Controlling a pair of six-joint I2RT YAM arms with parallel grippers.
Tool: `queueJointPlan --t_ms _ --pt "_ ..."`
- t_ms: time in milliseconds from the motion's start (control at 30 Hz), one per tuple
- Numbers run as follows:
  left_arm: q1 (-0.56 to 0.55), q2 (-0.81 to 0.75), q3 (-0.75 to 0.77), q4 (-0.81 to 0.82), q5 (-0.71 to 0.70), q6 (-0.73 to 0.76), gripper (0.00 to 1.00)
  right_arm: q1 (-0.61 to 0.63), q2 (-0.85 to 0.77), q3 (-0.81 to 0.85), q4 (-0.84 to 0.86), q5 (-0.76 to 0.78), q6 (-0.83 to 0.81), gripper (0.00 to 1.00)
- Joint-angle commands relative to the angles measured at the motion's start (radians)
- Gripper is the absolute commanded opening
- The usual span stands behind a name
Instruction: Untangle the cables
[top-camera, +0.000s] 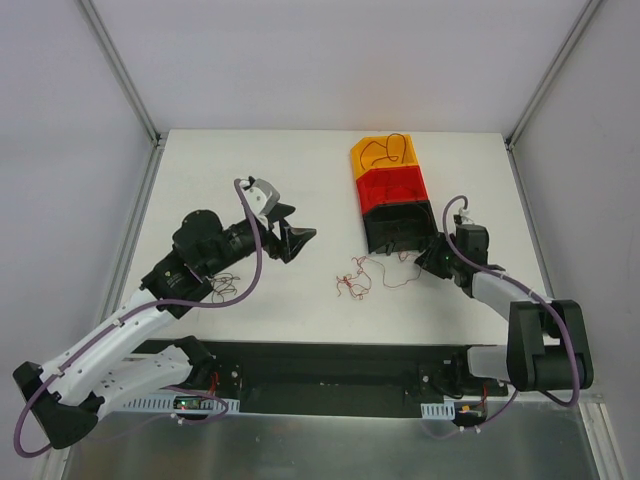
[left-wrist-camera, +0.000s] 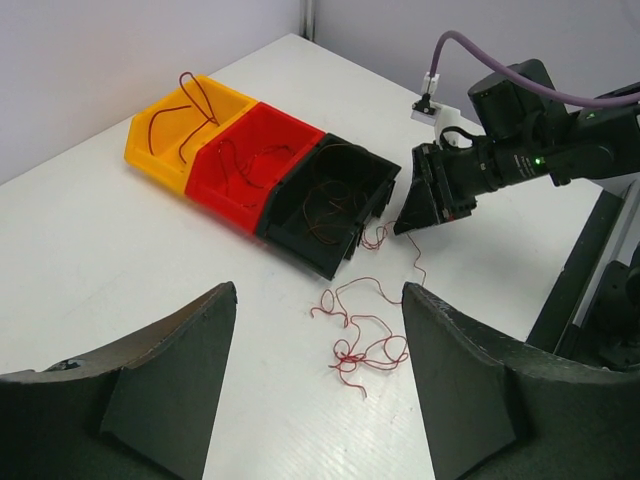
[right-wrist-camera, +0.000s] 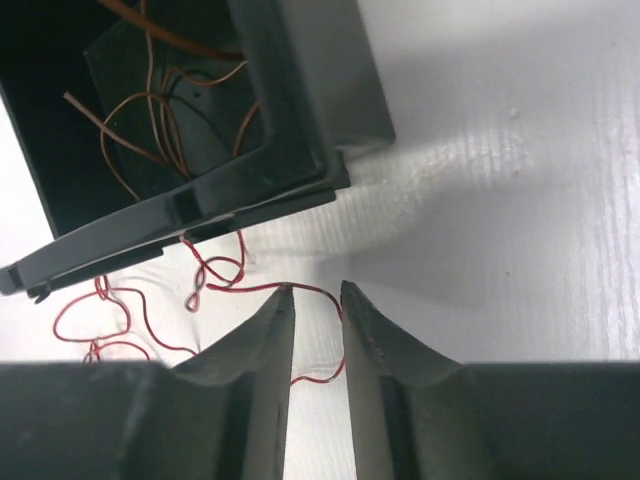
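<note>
Since the wires are so thin, not much is resolved from the top view: the red cables (top-camera: 355, 283) are seen only as a faint squiggle on the counter (top-camera: 250, 180), between the left tool (top-camera: 300, 240) and the right tool (top-camera: 430, 258). Way more is made out from the left wrist view, where the knot is found lying ahead of the left tool, which is spread wide. One strand is traced from the knot up to the right tool's tip, but the contact is hidden there. That bit is only settled by the right wrist view: the right tool (right-wrist-camera: 317, 292) is nearly pressed together, a slim gap is shown, and a red strand is threaded through it, not visibly pinched. Just past those tips the black bin (right-wrist-camera: 290, 150) is cut off by the frame, with brownish wires (right-wrist-camera: 163, 120) curled inside. Beyond it, the red bin (left-wrist-camera: 255, 165) and orange bin (left-wrist-camera: 185, 125) are missed entirely by that view.
</note>
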Motion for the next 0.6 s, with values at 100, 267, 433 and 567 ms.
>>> queueJointPlan --t_ms 100,267,433,567 --pt "-0.009 0.018 0.046 0.005 0.008 -0.002 0.67 0.043 -0.108 -0.014 0.08 -0.019 -0.045 0.08" --pt "-0.008 0.027 0.049 0.002 0.011 -0.005 0.67 0.077 -0.185 -0.013 0.06 -0.032 -0.045 0.0" --pt "-0.008 0.036 0.052 -0.003 0.014 -0.008 0.68 0.143 -0.251 0.018 0.058 -0.081 -0.042 0.0" --pt "-0.009 0.045 0.057 -0.004 0.015 -0.01 0.69 0.244 -0.261 0.076 0.078 -0.156 -0.039 0.01"
